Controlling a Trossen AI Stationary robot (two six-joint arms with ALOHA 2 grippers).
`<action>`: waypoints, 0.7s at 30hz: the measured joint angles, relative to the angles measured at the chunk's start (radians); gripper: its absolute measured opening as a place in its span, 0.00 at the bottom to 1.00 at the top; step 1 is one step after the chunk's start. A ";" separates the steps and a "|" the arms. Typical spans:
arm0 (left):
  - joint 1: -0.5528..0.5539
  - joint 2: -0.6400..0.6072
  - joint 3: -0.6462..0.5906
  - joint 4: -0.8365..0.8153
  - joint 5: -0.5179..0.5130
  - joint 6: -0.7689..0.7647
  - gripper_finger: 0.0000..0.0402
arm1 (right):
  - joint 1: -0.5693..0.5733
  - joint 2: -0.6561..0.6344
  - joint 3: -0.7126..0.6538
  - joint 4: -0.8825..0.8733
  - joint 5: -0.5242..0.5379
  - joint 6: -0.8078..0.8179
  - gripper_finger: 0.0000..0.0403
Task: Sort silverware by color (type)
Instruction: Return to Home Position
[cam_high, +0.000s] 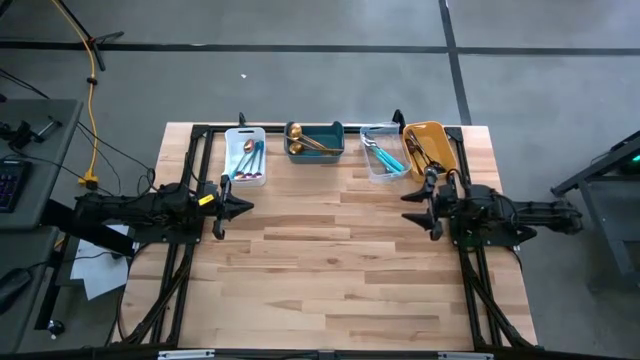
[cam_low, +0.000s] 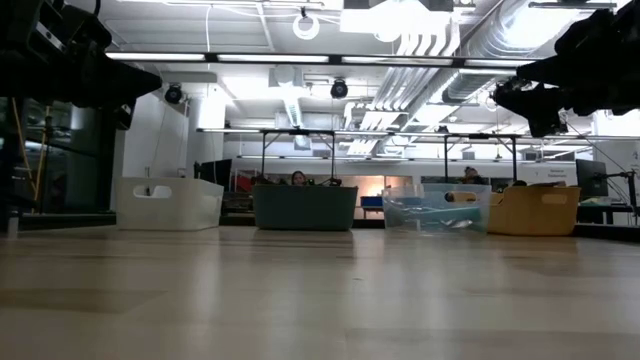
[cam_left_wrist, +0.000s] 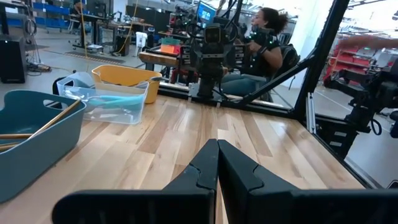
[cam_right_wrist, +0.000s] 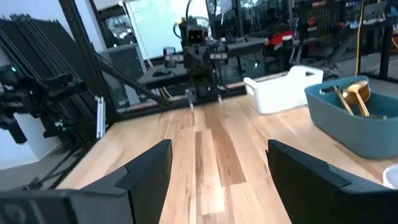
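Silverware (cam_high: 250, 158) is all sitting in the four bins along the far edge, and nothing is lying loose on the table (cam_high: 330, 260). Spoons are mostly lying lengthwise, near to far; the gold ones (cam_high: 308, 141) are lying crosswise.

Left gripper (cam_left_wrist: 217, 149) is hovering at the left side, fingers pressed together and empty, with the white bin (cam_high: 245, 133) nearest. Right gripper (cam_right_wrist: 219, 152) is hovering at the right side, partly open and empty, with the orange bin (cam_high: 426, 129) just beside its arm.

The grippers are facing each other across bare wood. Looks like no pick is pending, and nothing is blocking a retreat home.
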 joint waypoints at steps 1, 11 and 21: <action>0.000 0.000 0.000 0.000 0.000 0.000 0.00 | 0.000 0.006 0.000 -0.001 0.000 0.000 0.64; 0.000 0.000 0.000 0.000 0.000 0.000 0.00 | 0.000 0.014 0.000 -0.002 0.000 -0.002 0.64; 0.000 0.000 0.000 0.000 0.000 0.000 0.00 | 0.000 0.014 0.000 -0.002 0.000 -0.002 0.64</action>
